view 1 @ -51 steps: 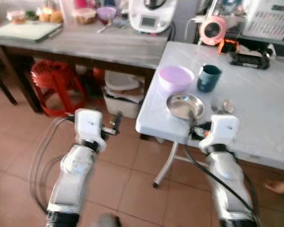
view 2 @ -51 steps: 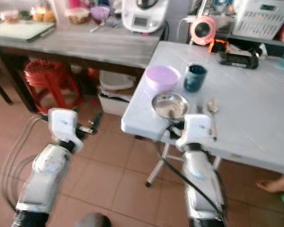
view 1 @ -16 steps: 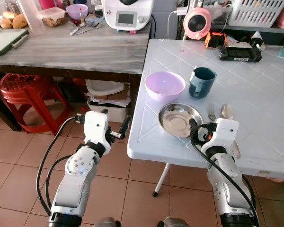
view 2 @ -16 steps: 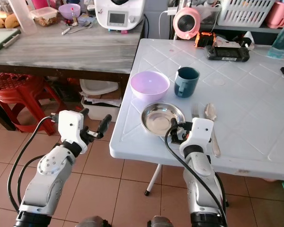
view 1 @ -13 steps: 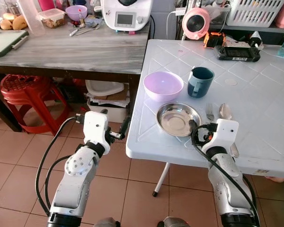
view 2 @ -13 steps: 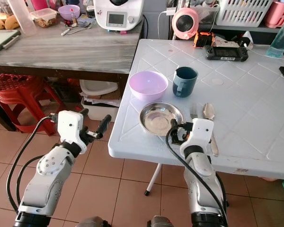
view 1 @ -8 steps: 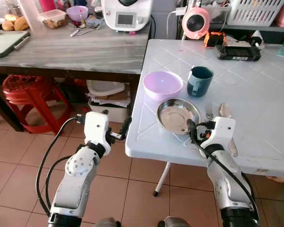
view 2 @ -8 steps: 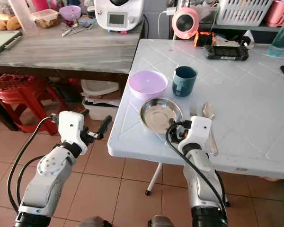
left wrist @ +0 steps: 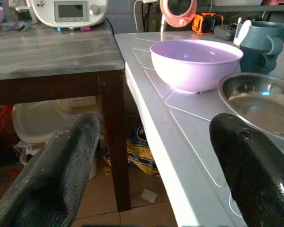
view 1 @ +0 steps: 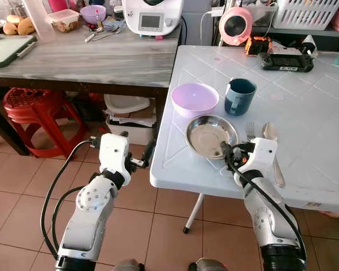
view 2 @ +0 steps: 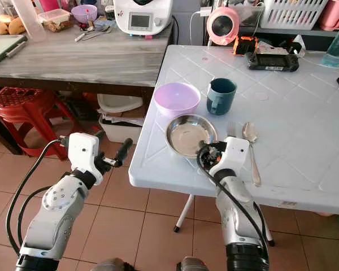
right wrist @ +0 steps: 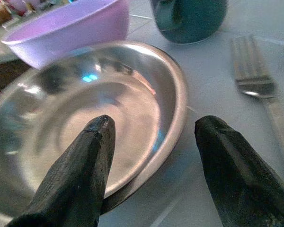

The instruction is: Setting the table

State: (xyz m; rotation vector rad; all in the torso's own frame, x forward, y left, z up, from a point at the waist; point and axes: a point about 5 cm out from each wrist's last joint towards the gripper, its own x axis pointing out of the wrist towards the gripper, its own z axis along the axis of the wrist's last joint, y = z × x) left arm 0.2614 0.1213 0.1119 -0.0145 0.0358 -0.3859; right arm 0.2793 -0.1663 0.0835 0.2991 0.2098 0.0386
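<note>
Right gripper (right wrist: 149, 156), jaws spread wide, straddles the round steel plate's (view 1: 211, 135) five-o'clock rim, unclamped. Lilac plastic bowl (view 1: 195, 99) sits at its eleven o'clock, dark teal mug (view 1: 239, 96) at one, fork (view 1: 251, 132) and spoon (view 1: 272, 147) at three. The setting looks nearly complete.

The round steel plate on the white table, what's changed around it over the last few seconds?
The right gripper has crept forward, its open fingers now straddling the near rim of the round steel plate; nothing is gripped yet. The earlier shift of the whole picture is the camera settling. The lilac bowl, teal mug, fork and spoon stayed put; the left gripper stays off the table, open.
</note>
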